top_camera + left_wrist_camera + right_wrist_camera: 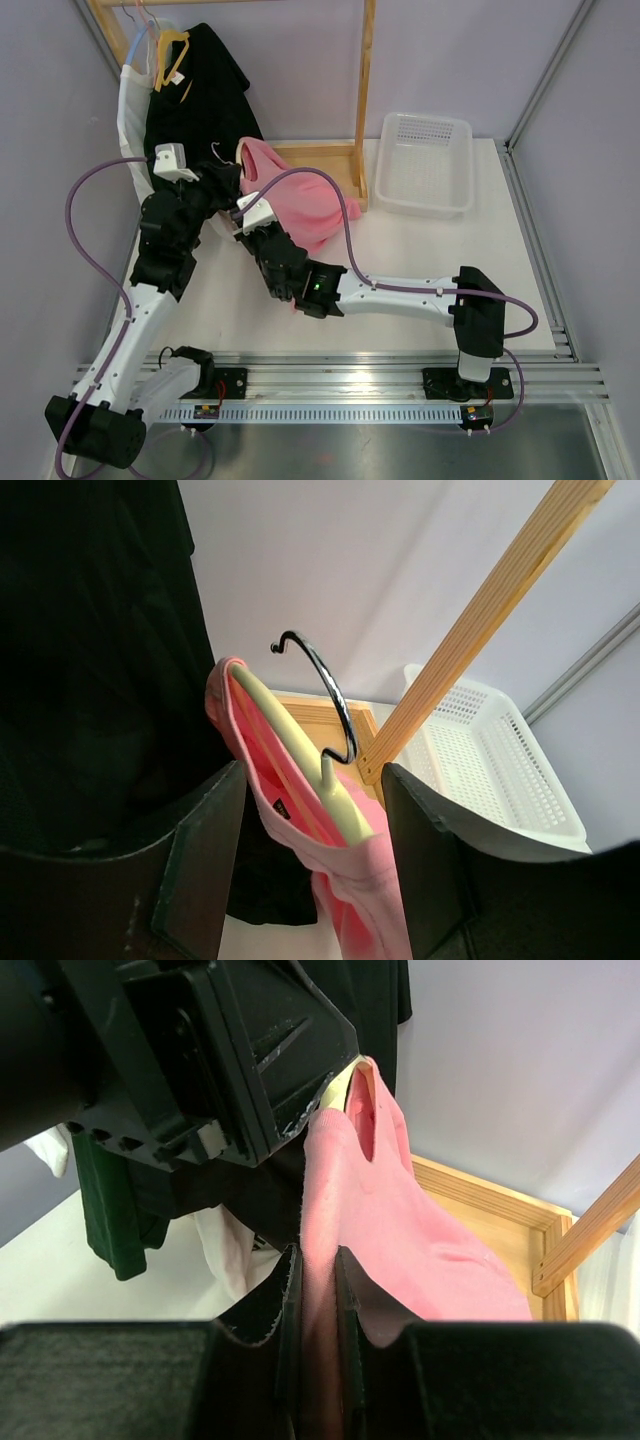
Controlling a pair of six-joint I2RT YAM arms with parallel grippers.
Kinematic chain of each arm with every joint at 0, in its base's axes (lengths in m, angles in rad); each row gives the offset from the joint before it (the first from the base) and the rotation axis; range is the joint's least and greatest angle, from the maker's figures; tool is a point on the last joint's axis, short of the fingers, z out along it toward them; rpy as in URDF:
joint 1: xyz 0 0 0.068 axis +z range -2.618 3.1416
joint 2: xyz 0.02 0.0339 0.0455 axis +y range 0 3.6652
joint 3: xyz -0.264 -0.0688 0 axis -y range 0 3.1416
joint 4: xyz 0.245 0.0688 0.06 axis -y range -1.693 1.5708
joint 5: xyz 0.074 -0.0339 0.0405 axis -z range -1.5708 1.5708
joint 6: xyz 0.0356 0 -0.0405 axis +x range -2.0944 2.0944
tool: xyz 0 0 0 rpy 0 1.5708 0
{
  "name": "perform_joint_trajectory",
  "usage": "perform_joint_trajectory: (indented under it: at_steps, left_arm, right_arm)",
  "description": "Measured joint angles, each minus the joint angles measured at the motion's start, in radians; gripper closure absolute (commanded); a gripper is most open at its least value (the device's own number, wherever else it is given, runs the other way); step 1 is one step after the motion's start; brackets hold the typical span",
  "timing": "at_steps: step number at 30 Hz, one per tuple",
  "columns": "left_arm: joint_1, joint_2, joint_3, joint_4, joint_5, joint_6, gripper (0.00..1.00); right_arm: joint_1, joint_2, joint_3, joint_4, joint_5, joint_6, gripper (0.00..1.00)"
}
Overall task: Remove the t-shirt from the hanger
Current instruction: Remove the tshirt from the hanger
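Observation:
A pink t-shirt (305, 200) hangs on a pale cream hanger (300, 750) with a dark metal hook (328, 695), off the rack and over the table beside the wooden rack's base. My left gripper (312, 785) is open, its jaws wide on either side of the hanger's neck and the shirt's collar (365, 865); in the top view it (230, 183) sits at the shirt's left end. My right gripper (318, 1290) is shut on a fold of the pink shirt (400, 1220) just below the collar; it also shows in the top view (255, 215).
A black garment (200, 95) on a yellow hanger (172, 55) and a white garment (130, 110) hang on the wooden rack (366, 90) at back left. A white slotted basket (425, 165) stands at back right. The left gripper's body (220, 1050) fills the right wrist view's upper left.

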Motion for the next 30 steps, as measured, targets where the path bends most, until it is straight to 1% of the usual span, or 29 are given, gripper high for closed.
perform_joint_trajectory:
  at_steps: [6, 11, 16, 18, 23, 24, 27, 30]
  left_arm:
    - [0.013, 0.054, 0.031, -0.011, 0.008, -0.008, 0.46]
    - [0.019, 0.080, 0.032, -0.013, 0.012, -0.019, 0.60]
    - [0.023, 0.079, 0.032, -0.012, 0.011, -0.022, 0.61]
    - [0.024, 0.079, 0.032, -0.011, 0.011, -0.022, 0.64]
    - [0.024, 0.076, 0.032, -0.011, 0.008, -0.023, 0.66]
    - [0.024, 0.075, 0.032, -0.011, 0.006, -0.023, 0.69]
    - [0.026, 0.071, 0.032, -0.011, 0.001, -0.025, 0.71]
    - [0.026, 0.068, 0.032, -0.011, -0.005, -0.026, 0.78]
  right_arm:
    - [0.013, 0.004, 0.006, -0.004, 0.000, 0.000, 1.00]
    - [0.019, 0.010, 0.019, -0.006, 0.000, 0.000, 1.00]
    - [0.021, 0.024, 0.032, -0.005, 0.003, -0.003, 1.00]
    - [0.022, 0.027, 0.033, -0.005, 0.004, -0.004, 1.00]
    - [0.025, 0.033, 0.038, -0.005, 0.005, -0.005, 1.00]
    - [0.027, 0.035, 0.039, -0.005, 0.005, -0.006, 1.00]
    - [0.031, 0.045, 0.047, -0.005, 0.006, -0.013, 1.00]
    - [0.037, 0.058, 0.059, -0.005, 0.008, -0.018, 1.00]
